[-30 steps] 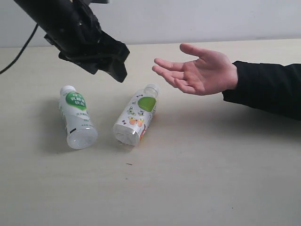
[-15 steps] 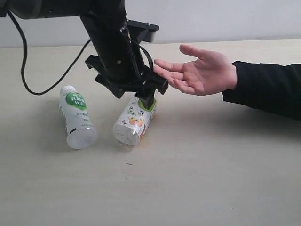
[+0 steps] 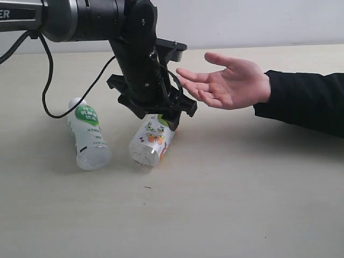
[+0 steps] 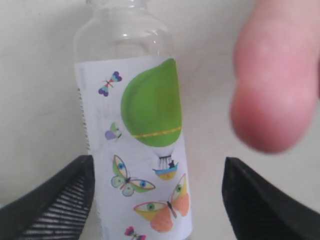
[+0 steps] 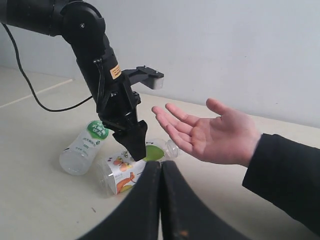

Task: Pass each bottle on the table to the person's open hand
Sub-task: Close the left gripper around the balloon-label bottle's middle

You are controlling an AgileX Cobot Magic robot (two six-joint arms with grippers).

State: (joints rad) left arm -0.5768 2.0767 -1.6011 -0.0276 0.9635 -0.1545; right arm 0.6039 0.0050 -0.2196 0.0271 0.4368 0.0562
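Down and across has come the left gripper (image 3: 163, 119) in the last second: it hung high above the two bottles, and now it sits low over the butterfly bottle (image 3: 152, 142), which has not shifted; that bottle lies on its side on the table (image 3: 242, 204), neck toward the person's open hand (image 3: 228, 83); the left wrist view shows the fingers (image 4: 55, 200) standing apart on either side of the label, one close against its edge, the other with bare table between it and the bottle, so nothing is clamped yet; I judge the reach still under way and the closing to be the step to come, on the body near the green balloon print rather than at the neck; a round bottle lying loose may roll from the nearer finger as the jaws come in, so a centred squeeze matters; the hand waits palm up just beyond the neck, near enough that a fingertip (image 4: 272, 85) blurs into the wrist view, and it looks unchanged; the second bottle (image 3: 87, 134), white-capped with a green label, lies on its side further left, unmoved, so two handovers remain in view; the right gripper (image 5: 160, 200) hangs back, fingers pressed together, holding nothing.
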